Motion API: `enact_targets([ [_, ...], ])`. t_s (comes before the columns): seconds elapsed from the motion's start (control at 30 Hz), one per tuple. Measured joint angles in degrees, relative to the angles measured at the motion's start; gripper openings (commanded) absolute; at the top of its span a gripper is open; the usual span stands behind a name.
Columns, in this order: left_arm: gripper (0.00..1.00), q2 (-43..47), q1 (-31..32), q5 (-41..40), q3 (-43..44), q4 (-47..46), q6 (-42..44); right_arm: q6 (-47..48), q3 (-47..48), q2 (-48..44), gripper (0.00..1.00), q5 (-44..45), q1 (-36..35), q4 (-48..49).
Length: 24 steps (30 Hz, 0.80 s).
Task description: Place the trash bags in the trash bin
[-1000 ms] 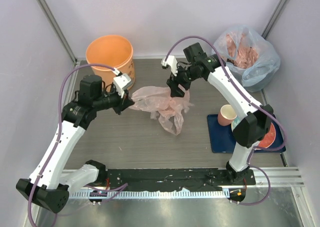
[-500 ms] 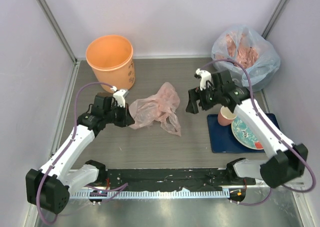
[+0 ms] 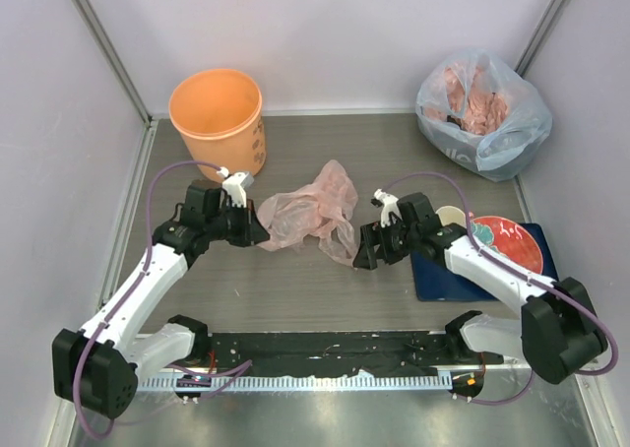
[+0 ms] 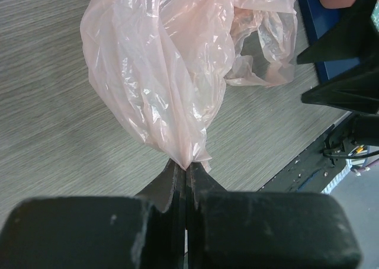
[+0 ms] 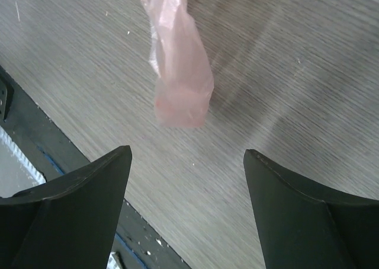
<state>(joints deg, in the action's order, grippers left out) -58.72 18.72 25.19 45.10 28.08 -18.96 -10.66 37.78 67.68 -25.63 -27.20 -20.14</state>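
The right claw (image 3: 367,248) has drawn back toward the near edge, spread wide just short of the tail of the trash bag (image 3: 313,209). It lies crumpled on the table (image 3: 295,291), left end pinched by the left claw (image 3: 254,226), apart from the trash bin (image 3: 217,114).

You cannot see the top of the bag (image 4: 160,73) in the left wrist view: the frame's upper edge cuts it off. Its lower tip is lost between the pressed-together fingers of the left gripper (image 4: 186,168). In the right wrist view, only a strip of the bag hangs in from the top edge. From above, the right arm (image 3: 482,270) hides the lower part of the cup (image 3: 451,214). The pattern on the bin (image 3: 248,144) is too small to make out.
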Motion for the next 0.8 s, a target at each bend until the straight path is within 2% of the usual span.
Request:
enact_targets([
  [0.13, 0.0, -0.5, 0.0, 0.4, 0.0, -0.4, -0.2, -4.5, -3.7, 3.1, 0.81, 0.5, -1.9, 7.8],
  [0.23, 0.0, -0.7, -0.2, 0.6, 0.0, -0.5, -0.4, -7.6, -6.0, 5.4, 0.76, 1.9, -3.9, 14.0],
  [0.33, 0.03, -0.7, -0.8, 1.2, 0.0, -0.5, -0.4, -9.5, -7.0, 7.7, 0.61, 4.5, -4.5, 18.6],
  [0.37, 0.04, -0.7, -0.9, 1.3, 0.0, -0.4, -0.5, -9.6, -7.0, 8.3, 0.44, 5.0, -4.5, 19.6],
  [0.43, 0.08, -0.7, -1.4, 1.8, 0.0, -0.4, -0.5, -9.7, -6.8, 9.2, 0.25, 6.1, -4.4, 21.3],
  [0.47, 0.09, -0.7, -1.6, 2.0, 0.0, -0.4, -0.4, -9.7, -6.6, 9.2, 0.08, 6.5, -4.4, 21.4],
  [0.5, 0.12, -0.7, -1.7, 2.0, 0.0, -0.4, -0.3, -9.9, -6.2, 9.2, 0.01, 6.8, -4.4, 21.2],
  [0.67, 0.24, -0.3, -2.1, 1.8, -0.6, -0.8, -0.3, -8.2, -2.2, 6.2, 0.01, 7.6, -4.2, 17.5],
  [0.77, 0.35, 0.9, -2.6, 2.1, -2.8, -3.3, -2.0, -6.5, -1.0, -0.1, 0.01, 7.5, -4.0, 14.5],
  [0.8, 0.42, 1.3, -2.7, 2.2, -3.8, -4.7, -3.0, -6.0, -0.7, -1.9, 0.01, 7.3, -4.1, 13.5],
])
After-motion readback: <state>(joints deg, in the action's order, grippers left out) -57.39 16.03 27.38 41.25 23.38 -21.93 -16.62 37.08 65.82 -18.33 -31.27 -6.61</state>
